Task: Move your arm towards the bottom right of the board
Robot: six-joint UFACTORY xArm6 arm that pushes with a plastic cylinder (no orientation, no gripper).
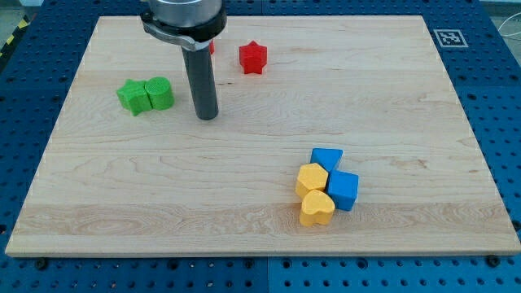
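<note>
wooden board (260, 89) lay on a blue perforated bench. my tip (207, 116) rested on the board's upper left part, holding nothing, just right of two touching green blocks (146, 95). red star (253, 58) sat near the top. two blue (336, 177) and two yellow blocks (314, 194) clustered toward the bottom right, well apart from my tip.

Red star (253, 57) at top, two green blocks (146, 95) left (touching), yellow/blue cluster (326, 186) lower right, marker tag (450, 37) in corner.

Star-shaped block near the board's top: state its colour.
Red; the star block shows plainly in the camera view, to the right of my tip.
</note>
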